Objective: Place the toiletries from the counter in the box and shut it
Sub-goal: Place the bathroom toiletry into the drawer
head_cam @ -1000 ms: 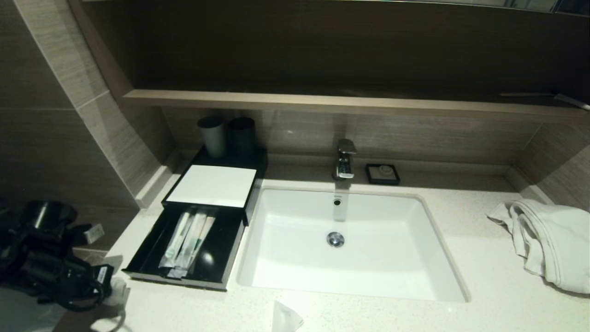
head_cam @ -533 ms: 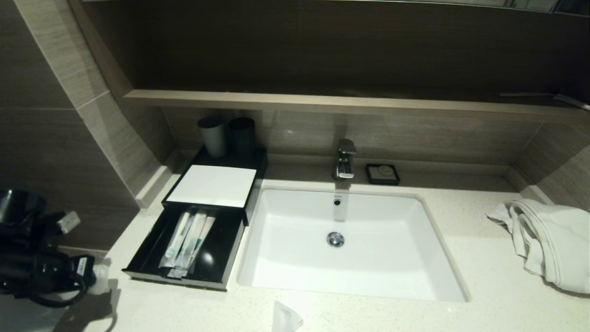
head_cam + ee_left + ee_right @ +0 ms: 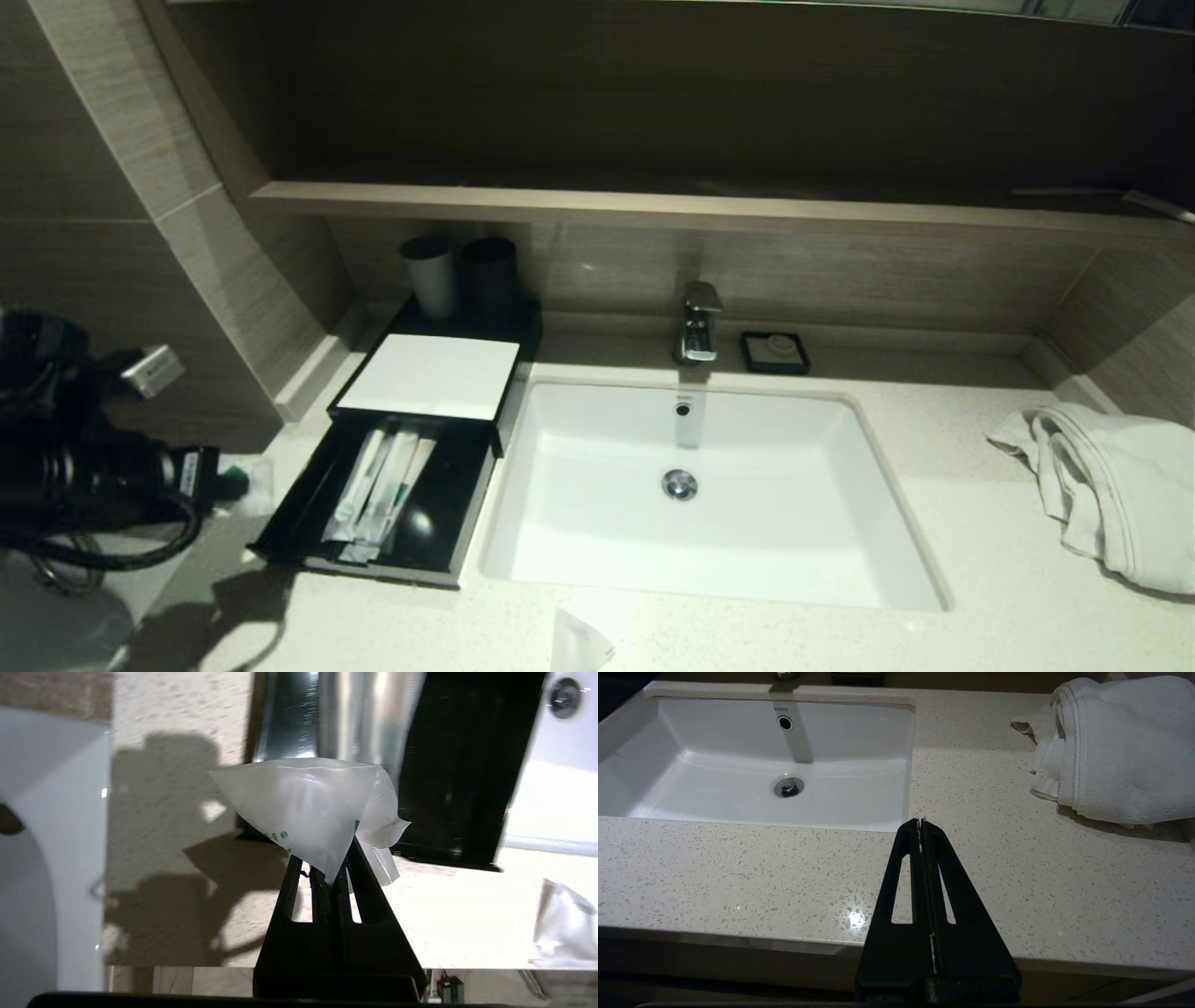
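Observation:
My left gripper (image 3: 329, 872) is shut on the corner of a short translucent white pouch (image 3: 303, 807) with green print. In the head view this gripper (image 3: 224, 481) holds the pouch (image 3: 254, 478) just left of the black box's open drawer (image 3: 439, 523), above the counter (image 3: 980, 597). Long thin packets (image 3: 378, 485) lie inside the drawer. The box's white top panel (image 3: 429, 373) sits behind it. Another white packet (image 3: 579, 644) lies on the counter's front edge, also seen in the left wrist view as a packet (image 3: 560, 924). My right gripper (image 3: 920, 823) is shut and empty over the front counter.
The white sunken sink (image 3: 597, 523) lies right of the box, with a chrome faucet (image 3: 698, 322) and a small black soap dish (image 3: 775, 352) behind it. Two dark cups (image 3: 429, 271) stand on the back part of the box. A white towel (image 3: 1111, 485) lies at the right.
My left arm has lifted and carried the pouch from low at the counter's front-left corner up and rightward, close to the drawer's left side. Nothing else has moved.

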Tool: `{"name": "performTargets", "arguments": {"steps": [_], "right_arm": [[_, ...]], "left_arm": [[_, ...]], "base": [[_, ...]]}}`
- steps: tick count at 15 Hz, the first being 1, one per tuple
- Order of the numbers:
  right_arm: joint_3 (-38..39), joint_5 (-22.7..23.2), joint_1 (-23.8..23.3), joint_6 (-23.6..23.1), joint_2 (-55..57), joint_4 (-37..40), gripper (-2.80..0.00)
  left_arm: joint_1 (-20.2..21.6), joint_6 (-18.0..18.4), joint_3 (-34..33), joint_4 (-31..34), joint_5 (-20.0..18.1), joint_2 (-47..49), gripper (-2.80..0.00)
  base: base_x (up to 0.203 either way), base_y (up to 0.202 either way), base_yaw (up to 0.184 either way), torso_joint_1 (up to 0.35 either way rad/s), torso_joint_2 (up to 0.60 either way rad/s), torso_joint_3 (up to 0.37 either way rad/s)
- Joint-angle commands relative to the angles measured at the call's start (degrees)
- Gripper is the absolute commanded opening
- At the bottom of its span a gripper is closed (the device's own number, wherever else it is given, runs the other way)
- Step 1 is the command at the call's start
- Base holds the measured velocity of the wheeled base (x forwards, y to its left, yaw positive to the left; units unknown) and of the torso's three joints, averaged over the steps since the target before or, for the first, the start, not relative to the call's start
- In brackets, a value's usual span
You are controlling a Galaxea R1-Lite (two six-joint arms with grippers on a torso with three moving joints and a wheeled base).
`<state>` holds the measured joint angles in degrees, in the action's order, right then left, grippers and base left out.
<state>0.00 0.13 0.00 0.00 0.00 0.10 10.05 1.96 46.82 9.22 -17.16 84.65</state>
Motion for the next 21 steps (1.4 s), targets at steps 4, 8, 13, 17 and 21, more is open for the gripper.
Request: {"name": "performTargets", "arguments": {"steps": [4, 8, 13, 17, 21], "right_arm": [[0.0, 0.0, 0.0, 0.0, 0.0, 0.0, -2.80], [0.0, 0.0, 0.0, 0.0, 0.0, 0.0, -2.80], [0.0, 0.0, 0.0, 0.0, 0.0, 0.0, -2.80], [0.0, 0.0, 0.0, 0.0, 0.0, 0.0, -2.80], [0.0, 0.0, 0.0, 0.0, 0.0, 0.0, -2.80]], "left_arm": [[-12.8, -7.0, 12.1, 8.5, 1.0, 4.7, -2.80], [-21.4, -10.7, 18.4, 11.5, 9.8, 12.5, -2.80], [-22.8, -10.9, 20.6, 11.6, 10.9, 17.5, -2.80], [-23.7, -10.8, 20.9, 11.8, 11.0, 19.8, -2.80], [-23.8, -10.7, 21.0, 11.4, 11.0, 22.5, -2.80]], "base": [[0.000, 0.000, 0.000, 0.000, 0.00, 0.000], [0.000, 0.000, 0.000, 0.000, 0.00, 0.000], [0.000, 0.000, 0.000, 0.000, 0.00, 0.000], [0.000, 0.000, 0.000, 0.000, 0.00, 0.000], [0.000, 0.000, 0.000, 0.000, 0.00, 0.000]]}}
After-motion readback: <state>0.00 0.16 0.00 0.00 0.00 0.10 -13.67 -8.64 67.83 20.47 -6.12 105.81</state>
